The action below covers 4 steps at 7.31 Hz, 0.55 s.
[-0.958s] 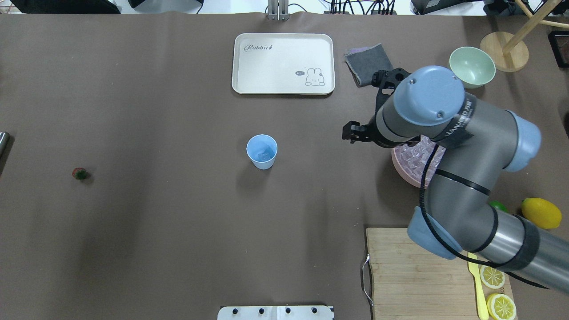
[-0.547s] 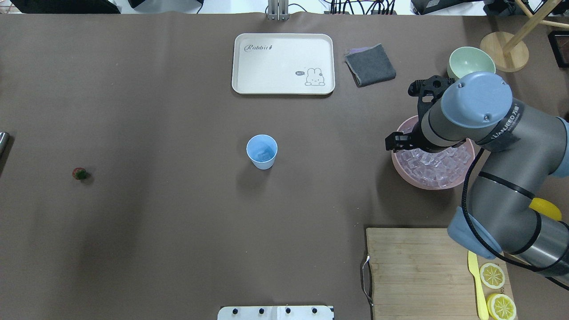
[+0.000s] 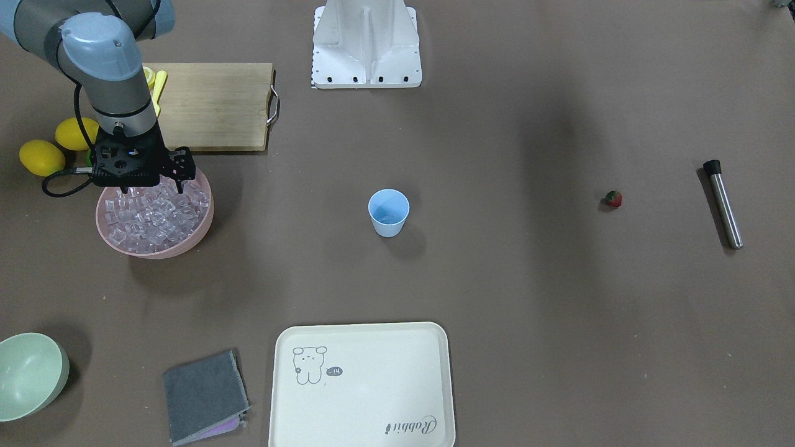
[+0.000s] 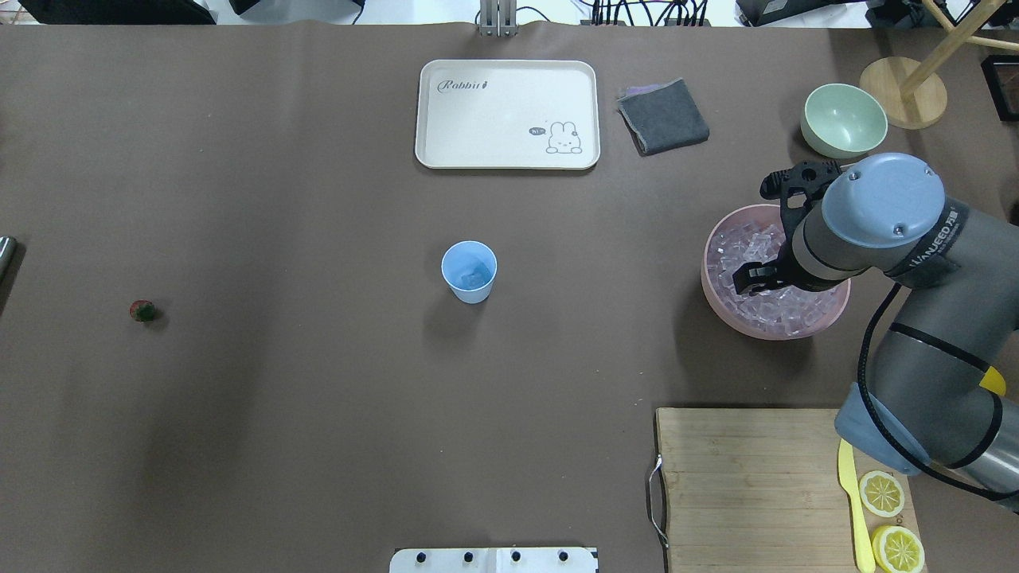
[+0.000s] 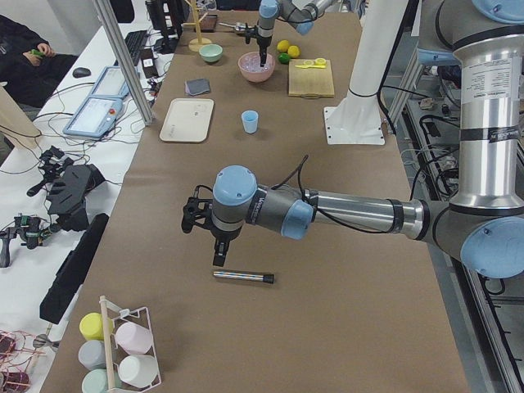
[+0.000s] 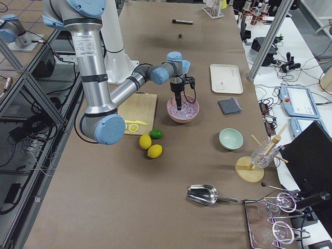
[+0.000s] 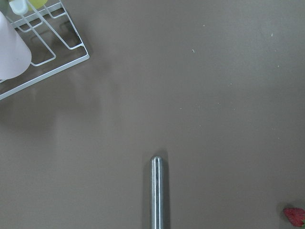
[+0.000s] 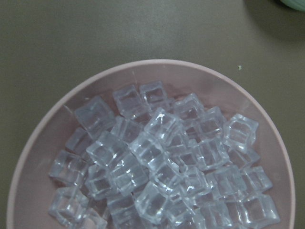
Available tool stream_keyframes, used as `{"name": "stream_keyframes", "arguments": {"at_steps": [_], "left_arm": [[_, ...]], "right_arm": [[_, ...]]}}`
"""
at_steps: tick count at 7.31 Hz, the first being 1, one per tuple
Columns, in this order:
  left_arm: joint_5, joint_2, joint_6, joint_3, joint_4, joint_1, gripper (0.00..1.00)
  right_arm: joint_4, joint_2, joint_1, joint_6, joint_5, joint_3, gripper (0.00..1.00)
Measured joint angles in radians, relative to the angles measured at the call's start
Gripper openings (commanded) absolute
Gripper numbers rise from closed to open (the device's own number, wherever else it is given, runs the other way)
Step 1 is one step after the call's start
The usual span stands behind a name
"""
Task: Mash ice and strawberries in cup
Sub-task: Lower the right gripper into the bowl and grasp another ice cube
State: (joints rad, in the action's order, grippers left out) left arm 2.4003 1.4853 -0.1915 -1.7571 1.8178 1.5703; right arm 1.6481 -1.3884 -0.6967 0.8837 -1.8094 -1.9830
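The light-blue cup [image 4: 470, 270] stands upright mid-table, with a clear ice cube or two [image 3: 389, 218] in its bottom. The rest of the ice [image 8: 162, 162] fills a pink bowl [image 4: 716, 306]. My right gripper [image 3: 143, 183] hangs over that bowl, just above the cubes; its fingers look spread and empty. The tiny red strawberry [image 4: 143, 310] lies far on the left side of the table, and also shows in the left wrist view [image 7: 294, 215]. My left gripper [image 5: 217, 258] hovers above a steel muddler [image 7: 157, 191] near the strawberry; I cannot tell if it is open.
A cream tray [image 4: 507, 114], a grey cloth [image 4: 662, 115] and a pale green bowl [image 4: 844, 119] lie at the far side. A cutting board [image 4: 740, 485] with lemon slices and a yellow knife lies by the right arm, with lemons [image 3: 40, 155] and a lime [image 6: 156, 134] close by.
My right arm has swung right, from between the cup and the pink bowl to over the bowl, and come down toward the ice. The cup and the strawberry have not moved.
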Motion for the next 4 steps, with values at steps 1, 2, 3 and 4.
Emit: {"name": "stream_keyframes", "arguments": {"at_steps": [1,2,3,4], "left_arm": [[0.000,0.000,0.001,0.002,0.000,0.000,0.98],[0.000,0.000,0.001,0.004,0.000,0.000,0.98],[0.000,0.000,0.001,0.003,0.000,0.000,0.98],[0.000,0.000,0.001,0.001,0.000,0.000,0.98]], "right_arm": [[-0.002,-0.009,0.010,-0.002,0.003,0.002,0.74],[-0.003,-0.012,0.024,-0.001,0.005,0.004,0.64],[-0.003,-0.014,0.035,0.000,0.006,0.005,0.53],[-0.003,-0.015,0.042,0.000,0.006,0.005,0.46]]}}
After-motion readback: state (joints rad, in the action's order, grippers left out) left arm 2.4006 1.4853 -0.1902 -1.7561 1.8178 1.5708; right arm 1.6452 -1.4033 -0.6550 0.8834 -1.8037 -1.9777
